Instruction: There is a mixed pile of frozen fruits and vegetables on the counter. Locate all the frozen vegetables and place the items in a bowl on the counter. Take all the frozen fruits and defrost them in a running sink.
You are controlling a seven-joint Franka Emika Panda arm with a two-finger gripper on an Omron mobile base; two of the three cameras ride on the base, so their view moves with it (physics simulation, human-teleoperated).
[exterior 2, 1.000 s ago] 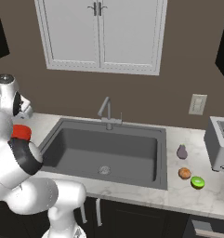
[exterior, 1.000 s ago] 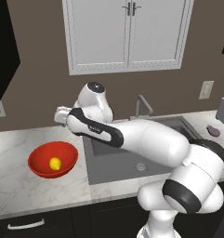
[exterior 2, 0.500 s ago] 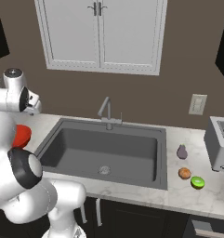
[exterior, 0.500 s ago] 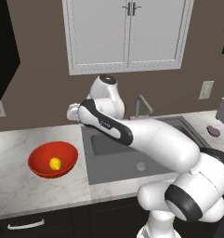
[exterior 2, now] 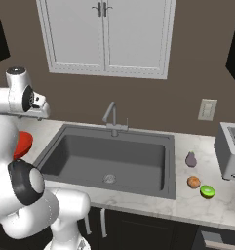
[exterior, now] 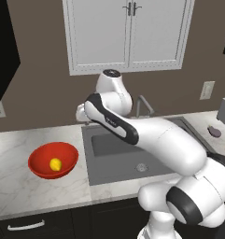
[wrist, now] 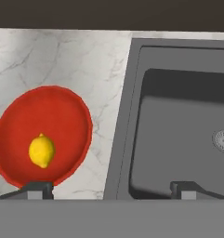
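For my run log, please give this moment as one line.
claw: open, empty | yellow piece: in red bowl | eggplant, orange piece, green piece: counter right of sink

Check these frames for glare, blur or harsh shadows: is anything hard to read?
Left base view: evenly lit and sharp, with a soft sheen on the red bowl. Right base view: crisp, the sink basin dark but its drain clear. Hand view: sharp, no glare; the yellow piece reads cleanly, and the end effector fingertips are fully visible near the bottom edge.
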